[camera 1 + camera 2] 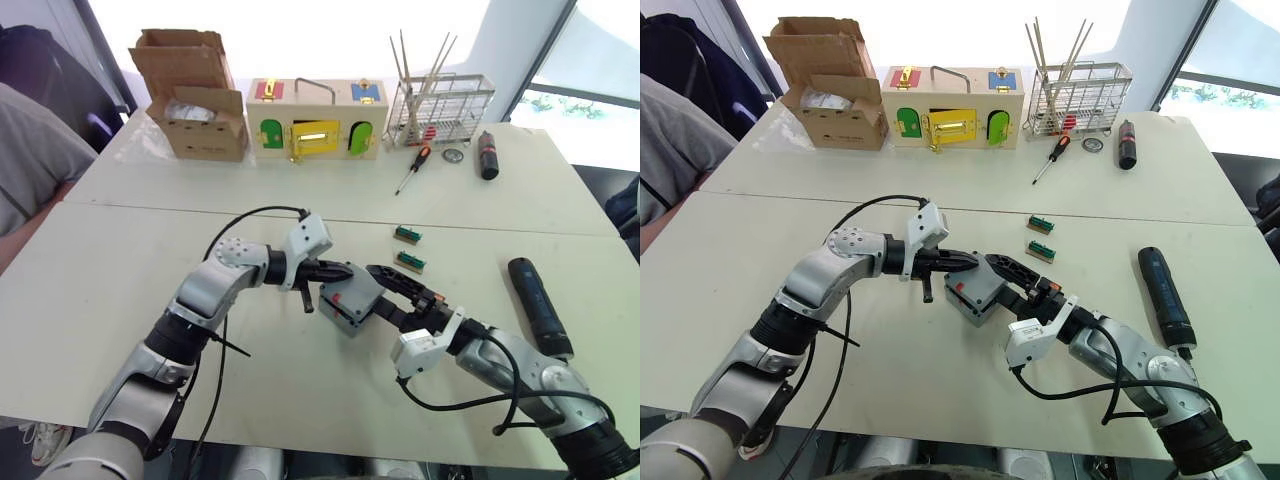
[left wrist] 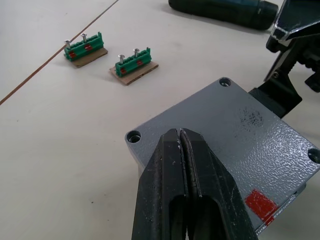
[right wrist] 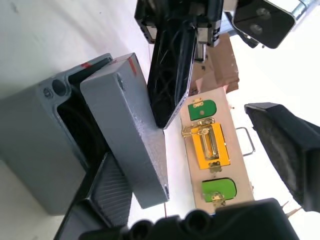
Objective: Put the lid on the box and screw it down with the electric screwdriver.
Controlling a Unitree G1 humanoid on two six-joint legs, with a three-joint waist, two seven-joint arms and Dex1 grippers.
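The grey box (image 1: 345, 312) sits mid-table with the lid (image 3: 125, 130) resting tilted on it, leaving a gap on one side. The lid's top (image 2: 235, 135) shows corner screw holes and a red mark. My left gripper (image 1: 338, 272) is shut, and its closed tips (image 2: 180, 135) touch the lid's top. My right gripper (image 1: 388, 292) is open at the box's right side. One ribbed finger (image 3: 107, 195) reaches into the gap under the lid, and the other finger (image 3: 285, 145) stands well clear. The electric screwdriver (image 1: 540, 305) lies on the table to the right.
Two green terminal blocks (image 1: 410, 248) lie just behind the box. Along the far edge stand a cardboard carton (image 1: 195, 95), a wooden box with coloured doors (image 1: 318, 125) and a wire rack (image 1: 440, 105). Near them lie a red-and-black hand screwdriver (image 1: 413, 168) and a black cylinder (image 1: 487, 155). A person (image 1: 30, 170) sits at the left.
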